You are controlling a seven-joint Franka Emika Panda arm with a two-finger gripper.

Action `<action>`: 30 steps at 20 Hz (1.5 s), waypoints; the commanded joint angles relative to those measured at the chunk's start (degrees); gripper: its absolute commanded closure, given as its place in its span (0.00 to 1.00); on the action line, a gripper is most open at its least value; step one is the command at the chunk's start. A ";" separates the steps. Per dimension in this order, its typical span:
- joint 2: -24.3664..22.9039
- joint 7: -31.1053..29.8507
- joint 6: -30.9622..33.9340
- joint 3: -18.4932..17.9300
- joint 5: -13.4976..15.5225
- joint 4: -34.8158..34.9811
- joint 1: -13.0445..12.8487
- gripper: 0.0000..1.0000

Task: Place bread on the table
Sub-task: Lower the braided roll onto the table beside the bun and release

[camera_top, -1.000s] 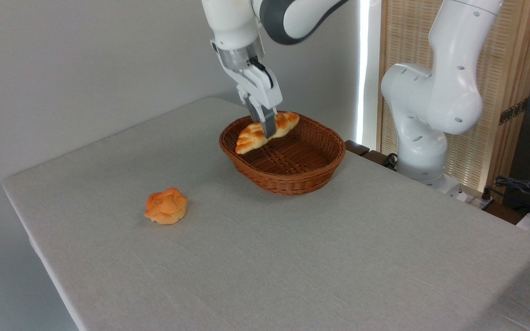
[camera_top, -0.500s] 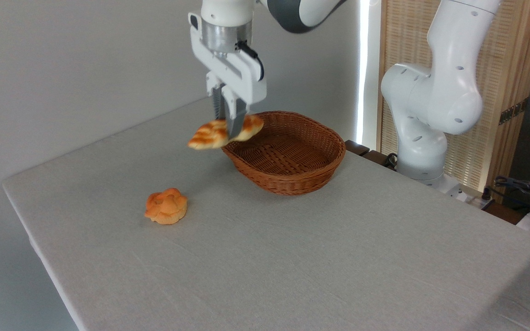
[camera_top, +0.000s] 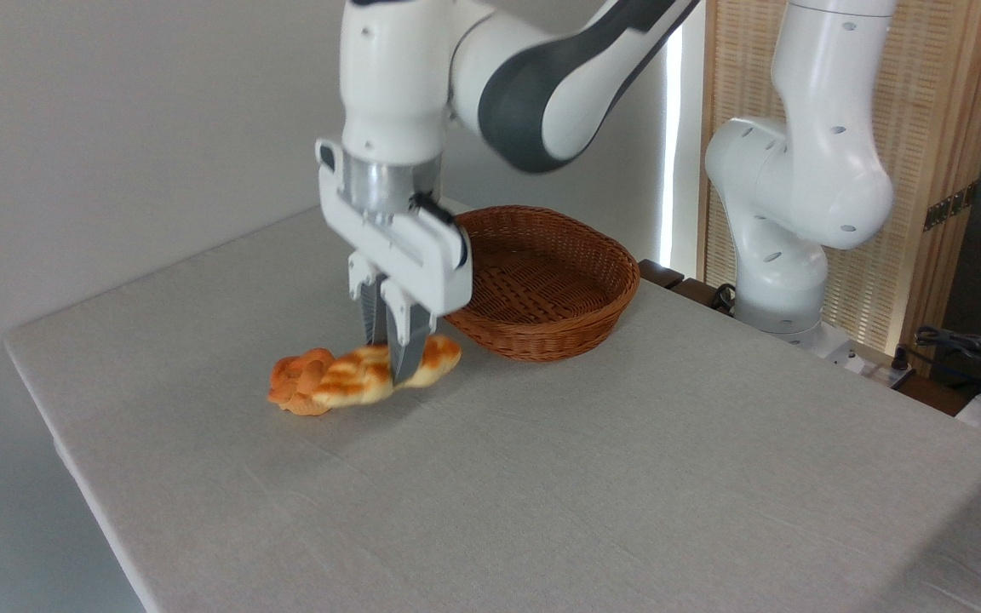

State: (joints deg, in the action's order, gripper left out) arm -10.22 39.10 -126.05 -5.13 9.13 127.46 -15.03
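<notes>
Bread held low over the table, not yet released.

The gripper points straight down, fingers clamped across the bread right of its middle; the long axis runs left-right, the left tip overlapping the bun (contact unclear). Basket stands just right; the table in front is free.

You're looking at a robot lab setup. A white arm's base is bolted beside a cloth-topped table; plain wall, slatted wooden screen, loose cables at right.
</notes>
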 commanded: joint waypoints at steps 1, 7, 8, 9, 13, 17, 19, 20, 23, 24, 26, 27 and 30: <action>7.04 0.45 -1.13 -0.59 -1.04 -4.94 -0.53 0.26; 9.07 -0.25 -1.04 -0.59 -4.73 -6.09 -0.35 0.00; 9.07 -0.25 -1.04 -0.59 -4.73 -6.09 -0.09 0.00; 9.07 -0.25 -1.04 -0.59 -4.73 -6.17 0.00 0.00; 9.43 -1.22 1.32 -0.32 -4.73 -9.60 0.09 0.00; 9.60 -1.04 6.34 -0.50 -4.73 -12.77 0.09 0.00; 9.69 -1.04 6.51 -0.50 -4.82 -12.77 0.09 0.00; 9.69 -1.04 6.60 -0.50 -4.82 -12.59 0.18 0.00; 9.69 -1.13 6.69 -0.50 -4.82 -12.77 0.18 0.00; 9.52 -1.22 6.78 -0.50 -4.82 -12.94 0.18 0.00; 9.08 -1.31 9.23 0.11 -4.82 -13.99 0.61 0.00; 8.99 -1.31 11.76 1.68 -4.73 -16.00 2.70 0.00; 9.07 -1.31 18.28 10.64 -4.82 -21.36 10.61 0.00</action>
State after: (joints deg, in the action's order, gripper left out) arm -0.97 38.91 -116.17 -3.63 5.36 113.19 -12.93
